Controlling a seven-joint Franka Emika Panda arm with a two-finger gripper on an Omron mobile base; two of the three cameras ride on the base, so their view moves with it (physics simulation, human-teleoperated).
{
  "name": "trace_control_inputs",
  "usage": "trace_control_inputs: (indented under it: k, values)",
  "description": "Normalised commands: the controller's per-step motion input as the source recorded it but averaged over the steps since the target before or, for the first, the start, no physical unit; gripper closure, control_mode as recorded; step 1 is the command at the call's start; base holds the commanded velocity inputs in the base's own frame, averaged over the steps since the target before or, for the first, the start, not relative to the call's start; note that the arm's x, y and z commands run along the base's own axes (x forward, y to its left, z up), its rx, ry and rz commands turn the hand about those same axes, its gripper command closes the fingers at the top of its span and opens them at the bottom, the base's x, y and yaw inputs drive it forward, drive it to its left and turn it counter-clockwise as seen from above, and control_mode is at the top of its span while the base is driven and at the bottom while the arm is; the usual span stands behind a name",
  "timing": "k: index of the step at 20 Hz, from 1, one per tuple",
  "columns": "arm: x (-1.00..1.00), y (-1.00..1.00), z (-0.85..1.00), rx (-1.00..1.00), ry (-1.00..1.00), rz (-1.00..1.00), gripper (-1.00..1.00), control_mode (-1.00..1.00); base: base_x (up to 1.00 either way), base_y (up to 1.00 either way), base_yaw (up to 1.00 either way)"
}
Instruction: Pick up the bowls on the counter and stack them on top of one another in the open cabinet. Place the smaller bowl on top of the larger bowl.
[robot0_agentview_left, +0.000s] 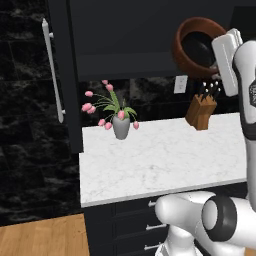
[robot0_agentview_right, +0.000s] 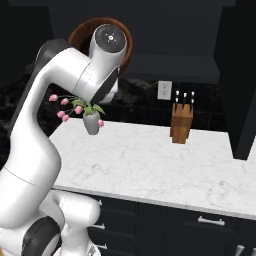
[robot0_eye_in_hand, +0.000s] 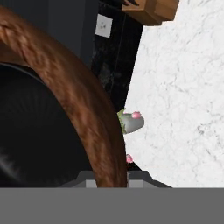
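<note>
The wide reddish-brown bowl (robot0_agentview_left: 186, 54) hangs tilted on its side high above the counter's (robot0_agentview_left: 160, 155) right part, in front of the dark open cabinet (robot0_agentview_left: 125, 65). My gripper (robot0_agentview_left: 217, 69) is shut on its thick rim (robot0_eye_in_hand: 83, 100), which runs down between the fingertips (robot0_eye_in_hand: 139, 178) in the hand view. In the right base view the rim (robot0_agentview_right: 75, 33) peeks out behind my wrist. The bowl's hollow (robot0_agentview_left: 200, 47) looks black and glossy. I cannot tell whether that is the small black bowl lying inside it.
A grey vase of pink flowers (robot0_agentview_left: 120, 125) stands at the counter's back left, a wooden knife block (robot0_agentview_left: 201, 111) at the back right below a wall outlet (robot0_agentview_left: 180, 83). The cabinet door (robot0_agentview_left: 67, 100) with its long silver handle (robot0_agentview_left: 52, 70) stands open at left.
</note>
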Motion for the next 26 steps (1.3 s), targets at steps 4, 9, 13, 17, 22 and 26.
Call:
trace_control_inputs:
  k: [4, 9, 13, 17, 22, 26]
  values:
    - [0.61, 0.09, 0.0, 0.0, 0.0, 0.0, 1.0, -1.0, 0.0, 0.0, 0.0]
    - [0.67, 0.0, 0.0, 0.0, 0.02, 0.0, 1.0, -1.0, 0.0, 0.0, 0.0]
    - [0.65, 0.09, -0.06, 0.0, 0.03, 0.0, 1.0, -1.0, 0.0, 0.0, 0.0]
    - [0.68, 0.1, -0.01, 0.0, 0.05, 0.0, 1.0, -1.0, 0.0, 0.0, 0.0]
    - [0.72, 0.02, -0.03, 0.0, 0.12, 0.0, 1.0, -1.0, 0.0, 0.0, 0.0]
    - [0.41, 0.0, -0.01, 0.0, 0.1, 0.0, 1.0, -1.0, 0.0, 0.0, 0.0]
